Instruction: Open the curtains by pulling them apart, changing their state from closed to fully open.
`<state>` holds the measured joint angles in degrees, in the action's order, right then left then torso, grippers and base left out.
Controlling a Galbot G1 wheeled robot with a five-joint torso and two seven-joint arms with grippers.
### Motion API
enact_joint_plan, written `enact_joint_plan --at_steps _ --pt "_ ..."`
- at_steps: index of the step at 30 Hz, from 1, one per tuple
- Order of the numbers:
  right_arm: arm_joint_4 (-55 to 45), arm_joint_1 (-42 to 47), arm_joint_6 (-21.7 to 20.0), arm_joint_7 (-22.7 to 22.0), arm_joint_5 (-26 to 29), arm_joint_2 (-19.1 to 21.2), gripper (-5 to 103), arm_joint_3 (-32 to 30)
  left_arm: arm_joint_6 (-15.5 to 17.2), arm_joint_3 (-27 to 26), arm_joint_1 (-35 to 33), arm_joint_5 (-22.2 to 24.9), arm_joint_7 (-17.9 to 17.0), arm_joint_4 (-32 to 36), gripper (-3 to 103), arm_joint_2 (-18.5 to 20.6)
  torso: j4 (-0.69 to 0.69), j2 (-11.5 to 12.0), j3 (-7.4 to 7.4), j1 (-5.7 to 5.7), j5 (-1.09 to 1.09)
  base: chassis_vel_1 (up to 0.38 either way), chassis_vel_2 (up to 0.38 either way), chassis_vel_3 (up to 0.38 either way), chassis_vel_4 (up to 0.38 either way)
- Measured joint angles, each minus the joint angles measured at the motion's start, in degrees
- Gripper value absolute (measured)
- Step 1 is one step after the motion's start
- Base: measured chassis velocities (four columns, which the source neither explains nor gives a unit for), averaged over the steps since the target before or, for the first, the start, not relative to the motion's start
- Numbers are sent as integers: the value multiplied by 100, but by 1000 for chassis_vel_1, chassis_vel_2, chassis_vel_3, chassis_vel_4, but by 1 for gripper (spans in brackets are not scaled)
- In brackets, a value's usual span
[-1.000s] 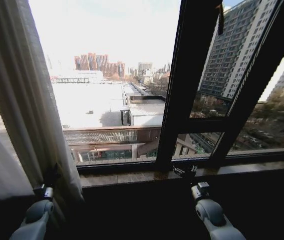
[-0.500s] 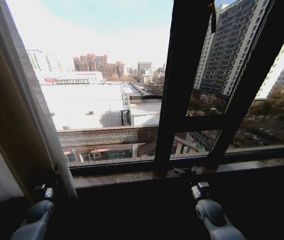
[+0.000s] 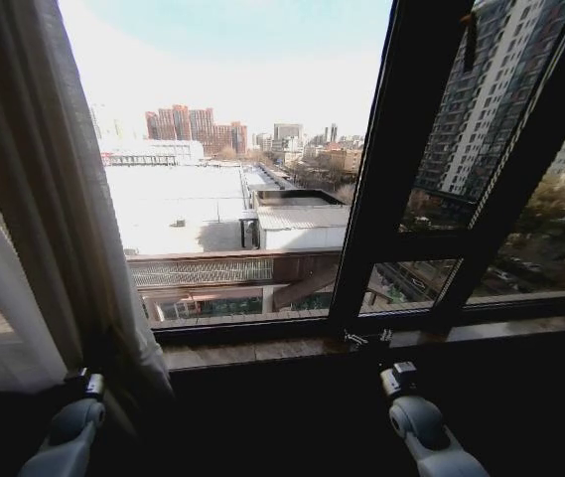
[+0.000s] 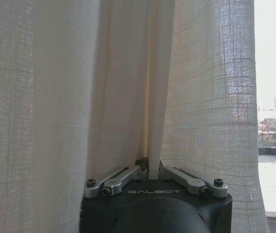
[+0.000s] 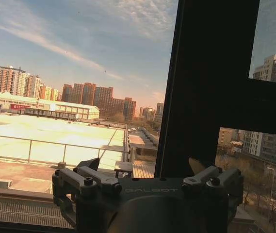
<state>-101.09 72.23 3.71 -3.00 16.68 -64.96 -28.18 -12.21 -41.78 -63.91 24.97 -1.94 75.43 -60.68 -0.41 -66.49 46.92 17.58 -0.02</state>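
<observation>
The curtains [image 3: 54, 219] hang bunched in thick cream folds at the left of the window, with a sheer white part at the far left edge. My left gripper [image 3: 91, 376] sits low in those folds. In the left wrist view its fingers meet on a pleat of the curtains [image 4: 128, 87], so the left gripper [image 4: 148, 167] is shut on the fabric. My right gripper [image 3: 369, 343] rests low by the window sill in front of the dark upright bar. In the right wrist view the right gripper [image 5: 145, 167] is open with nothing between its fingers.
Bare glass between the curtain and a dark window frame bar [image 3: 391, 179] looks out on roofs and tower blocks. A second slanted bar [image 3: 520, 169] stands farther right. A stone sill [image 3: 262, 350] runs across below the glass, above a dark wall.
The whole head view swung left and then back right, so the camera moved. The left gripper keeps its hold on the curtain, and the right gripper stays by the sill.
</observation>
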Motion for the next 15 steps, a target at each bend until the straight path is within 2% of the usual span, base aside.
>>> enact_joint_plan --at_steps 3,7,8,11,15 --pt "0 0 0 0 0 1 100 0 7 -17 37 24 -69 -43 0 40 -2 0 1 1 0 0 0 0 0" --pt "1 0 0 -1 0 2 100 -2 84 -189 243 164 -428 -345 0 303 -6 0 1 1 1 -12 -28 9 9" --pt "1 0 0 -1 0 2 100 -2 84 -189 243 164 -428 -345 0 303 -6 0 1 1 1 -19 -56 -5 10" --pt "1 0 0 0 0 2 100 -1 75 -379 338 154 -756 -736 0 591 -1 0 1 0 0 0 0 0 0" --pt "1 0 0 0 0 2 100 -1 55 -638 418 136 -943 -1185 0 799 0 0 1 0 0 0 0 0 0"
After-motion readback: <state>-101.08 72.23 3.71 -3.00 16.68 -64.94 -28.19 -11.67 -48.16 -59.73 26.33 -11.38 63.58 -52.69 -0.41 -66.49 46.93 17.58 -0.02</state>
